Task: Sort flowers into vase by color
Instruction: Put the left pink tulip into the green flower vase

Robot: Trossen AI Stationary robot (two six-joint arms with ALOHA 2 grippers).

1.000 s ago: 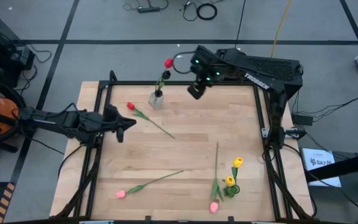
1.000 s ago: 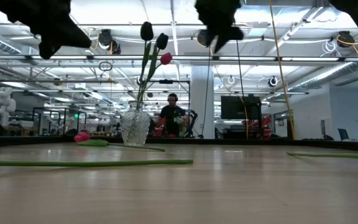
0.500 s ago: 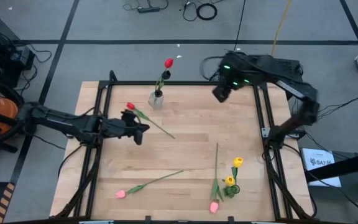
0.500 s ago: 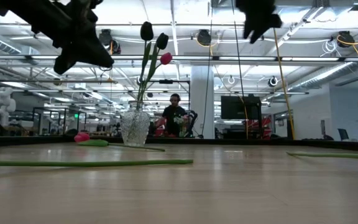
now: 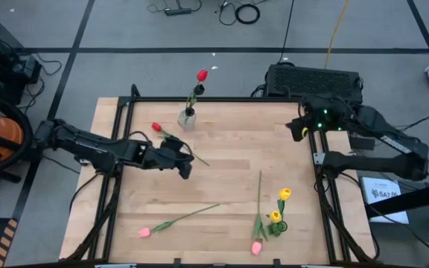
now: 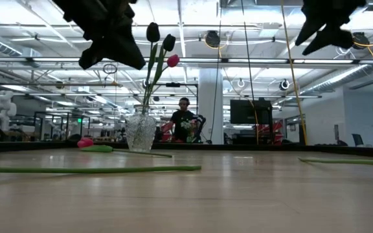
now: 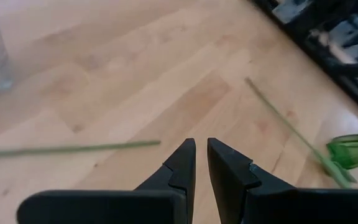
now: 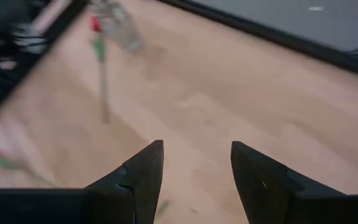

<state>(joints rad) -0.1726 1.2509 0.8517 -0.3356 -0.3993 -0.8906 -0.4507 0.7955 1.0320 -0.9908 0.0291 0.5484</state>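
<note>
A clear glass vase (image 5: 187,118) stands near the table's far edge with a red tulip (image 5: 202,75) and two dark tulips (image 6: 153,31) upright in it. A red tulip (image 5: 156,127) lies beside it, its stem (image 7: 73,149) running toward the table's middle. My left gripper (image 5: 185,163) hovers shut above that stem's end, high over the table (image 6: 112,40). My right gripper (image 5: 298,131) hangs open and raised near the table's right edge (image 6: 329,27). A pink tulip (image 5: 144,231) lies near the near edge. Two yellow tulips (image 5: 284,194) and another pink one (image 5: 256,248) lie toward the near right corner.
A black frame rail (image 5: 311,149) borders the table on its sides. A long stem (image 5: 260,192) lies lengthwise right of centre. Bare wood (image 5: 237,141) lies between the vase and my right gripper. A person (image 6: 183,123) stands in the room far behind the table.
My right gripper has swung from beside the vase at the far edge to the table's right edge. My left gripper has moved from the left edge toward the table's middle, over the lying red tulip's stem. No flower has moved.
</note>
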